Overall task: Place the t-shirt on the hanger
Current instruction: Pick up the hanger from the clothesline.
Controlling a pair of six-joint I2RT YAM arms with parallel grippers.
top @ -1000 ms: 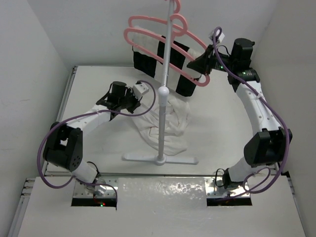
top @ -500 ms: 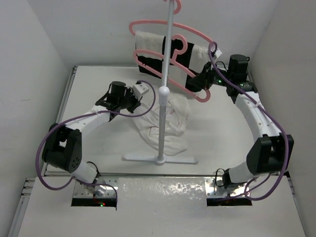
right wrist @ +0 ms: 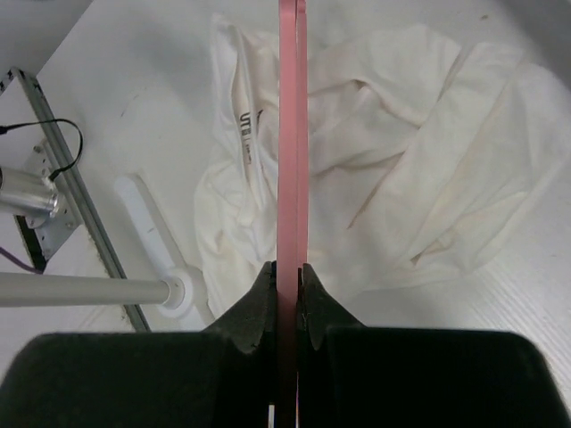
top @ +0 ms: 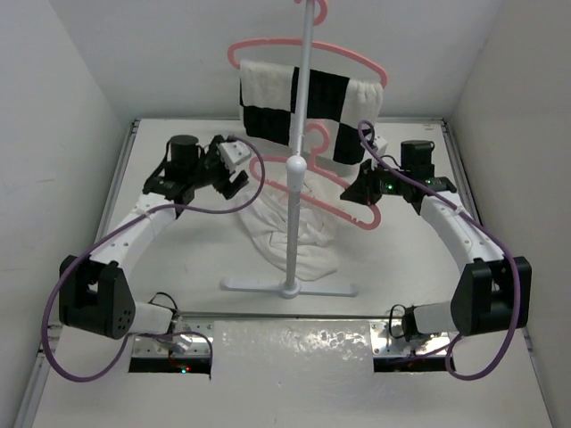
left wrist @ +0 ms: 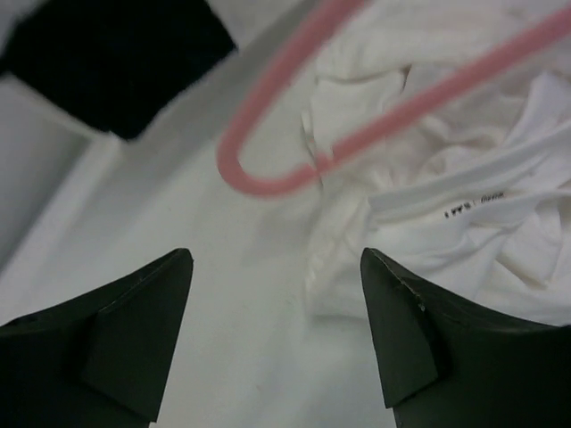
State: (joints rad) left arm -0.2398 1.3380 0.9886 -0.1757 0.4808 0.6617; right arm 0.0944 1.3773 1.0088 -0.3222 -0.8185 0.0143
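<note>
The pink hanger [top: 257, 169] hangs low over the table, tilted, and my right gripper [top: 359, 193] is shut on its right end. In the right wrist view the hanger bar [right wrist: 287, 134] runs straight up from the closed right gripper [right wrist: 287, 276]. The white t-shirt [top: 308, 227] lies crumpled on the table around the stand's pole; its print is partly visible. My left gripper [top: 235, 183] stands open just left of the shirt, holding nothing. The left wrist view shows the hanger's rounded end [left wrist: 259, 183] beyond the open left gripper [left wrist: 277, 330], over the t-shirt [left wrist: 464, 223].
A white stand [top: 290, 287] with a tall pole [top: 296, 169] stands mid-table, between the arms. A second pink hanger with a black-and-white checkered cloth [top: 312, 94] hangs high on it. White walls close in the table at left, right and back.
My right arm has brought the hanger down from the rack to just above the t-shirt. My left gripper has opened and risen.
</note>
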